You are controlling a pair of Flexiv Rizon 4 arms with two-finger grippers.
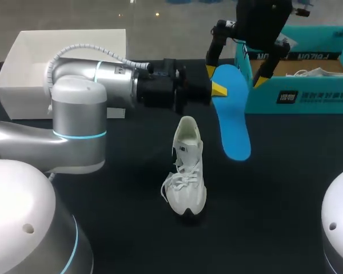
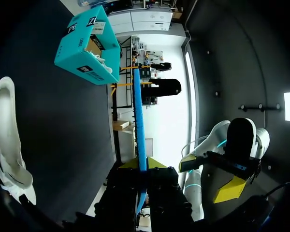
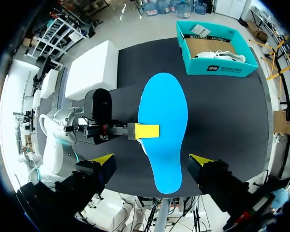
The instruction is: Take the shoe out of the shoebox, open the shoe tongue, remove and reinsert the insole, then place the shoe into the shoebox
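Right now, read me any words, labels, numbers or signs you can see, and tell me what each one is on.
On the shoebox front wall, a dark label with white print: too blurred to read.
On its far wall, dark lettering: upside down, not readable.
Beside that lettering, a white sticker: too small to read.
On the insole, shoe and white box: nothing readable.

We see a black counter (image 1: 274, 200), matte and even in colour from edge to edge. At about ten o'clock on it, seen from the head view, stands a white box (image 1: 63, 63). It is open on top, its walls are plain white, and its inside is white too. From the right wrist view we find it lying at a corner of the counter.
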